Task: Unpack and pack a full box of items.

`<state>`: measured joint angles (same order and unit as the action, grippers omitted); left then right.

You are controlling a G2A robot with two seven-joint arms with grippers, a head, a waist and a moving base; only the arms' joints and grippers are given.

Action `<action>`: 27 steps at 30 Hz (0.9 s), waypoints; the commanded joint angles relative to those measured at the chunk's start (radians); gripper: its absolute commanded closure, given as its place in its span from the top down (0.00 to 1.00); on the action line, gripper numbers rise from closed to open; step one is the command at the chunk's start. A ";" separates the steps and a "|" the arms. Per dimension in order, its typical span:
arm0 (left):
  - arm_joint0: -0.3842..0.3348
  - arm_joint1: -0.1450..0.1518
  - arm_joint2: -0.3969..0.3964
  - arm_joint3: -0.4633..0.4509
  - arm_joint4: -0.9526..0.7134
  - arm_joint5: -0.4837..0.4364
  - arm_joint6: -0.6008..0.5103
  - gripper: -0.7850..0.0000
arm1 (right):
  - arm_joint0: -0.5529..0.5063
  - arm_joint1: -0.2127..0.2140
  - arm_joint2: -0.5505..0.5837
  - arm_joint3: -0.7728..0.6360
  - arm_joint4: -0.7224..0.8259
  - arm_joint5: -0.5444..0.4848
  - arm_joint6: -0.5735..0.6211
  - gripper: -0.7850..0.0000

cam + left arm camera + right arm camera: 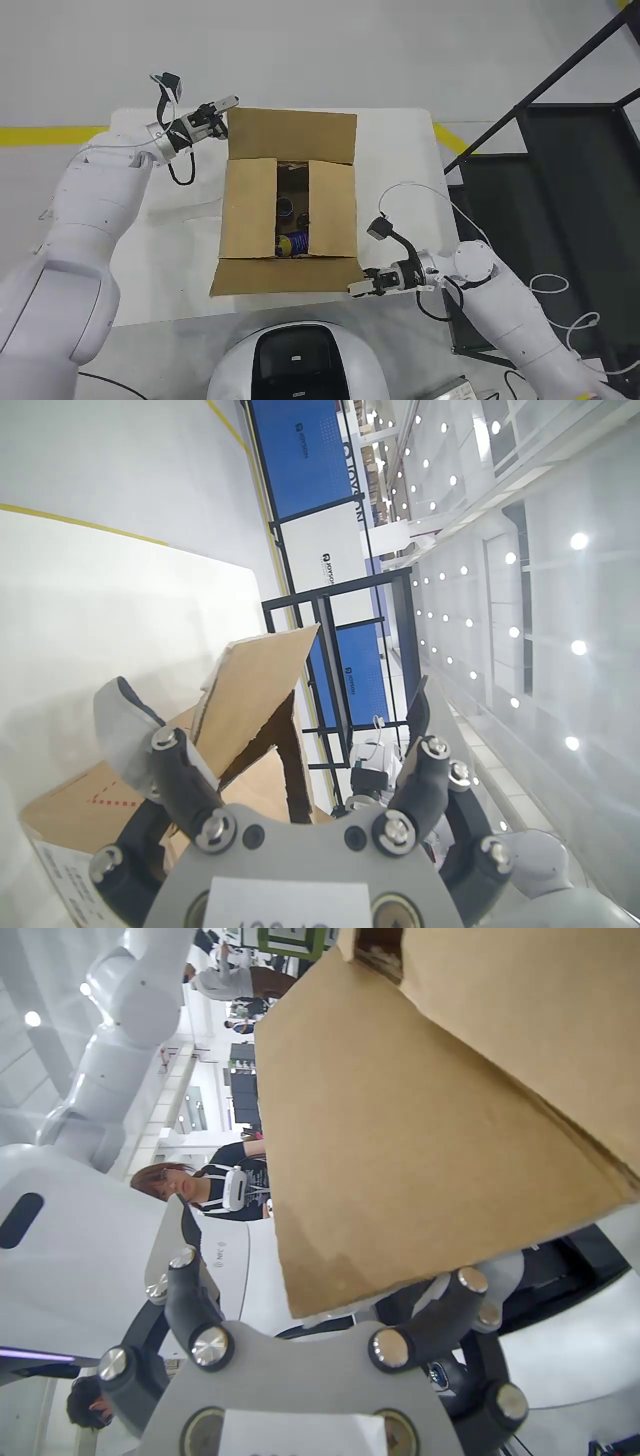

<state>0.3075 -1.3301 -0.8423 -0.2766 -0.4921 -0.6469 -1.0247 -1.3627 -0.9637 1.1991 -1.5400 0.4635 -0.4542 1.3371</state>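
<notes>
Standing in the middle of the white bench (pixel 190 230), the cardboard box (pixel 250 210) has its far flap (pixel 292 135) and its near flap (pixel 285 275) spread outward. Its two side flaps lie over the opening and leave a narrow gap between them. Through this gap some items show inside the box, among them a dark can (pixel 285 208) and a blue and yellow item (pixel 293 243) nearer to the near flap. The left end effector (pixel 228 103) is at the far left corner of the box, just beside the edge of the far flap. In the left wrist view its fingers (pixel 120 720) stand apart, and a corner of the flap (pixel 255 695) rises between them. The right end effector (pixel 352 288) is at the near right corner of the box, beside the near flap. Its fingers (pixel 187 1288) are also apart, with the flap corner (pixel 350 1208) between them. I cannot tell if either end effector touches the cardboard.
</notes>
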 commanded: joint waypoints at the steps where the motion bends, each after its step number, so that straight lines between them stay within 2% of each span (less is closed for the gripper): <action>1: 0.000 0.002 -0.013 0.003 -0.023 -0.023 -0.050 1.00 | 0.012 0.000 0.006 0.011 0.028 -0.004 0.008 1.00; 4: 0.002 0.008 -0.030 -0.007 -0.050 -0.041 -0.107 1.00 | 0.031 -0.001 0.011 0.025 0.065 -0.007 0.006 1.00; 8: 0.028 0.030 -0.040 -0.090 -0.054 -0.010 -0.139 1.00 | 0.066 -0.005 0.015 0.043 0.066 -0.008 -0.039 1.00; 17: 0.105 0.121 0.005 -0.326 0.130 0.002 -0.151 1.00 | 0.127 -0.013 0.020 0.001 -0.152 0.008 -0.291 1.00; 23: 0.150 0.181 0.034 -0.449 0.167 0.003 -0.152 1.00 | 0.161 -0.019 -0.001 -0.037 -0.273 0.039 -0.374 1.00; 27: 0.168 0.215 0.038 -0.505 0.141 0.015 -0.164 1.00 | 0.199 -0.027 -0.021 -0.015 -0.291 0.057 -0.409 1.00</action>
<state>0.4719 -1.1240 -0.8043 -0.7688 -0.3437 -0.6348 -1.1858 -1.1754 -0.9882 1.1840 -1.5664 0.1717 -0.4026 0.9353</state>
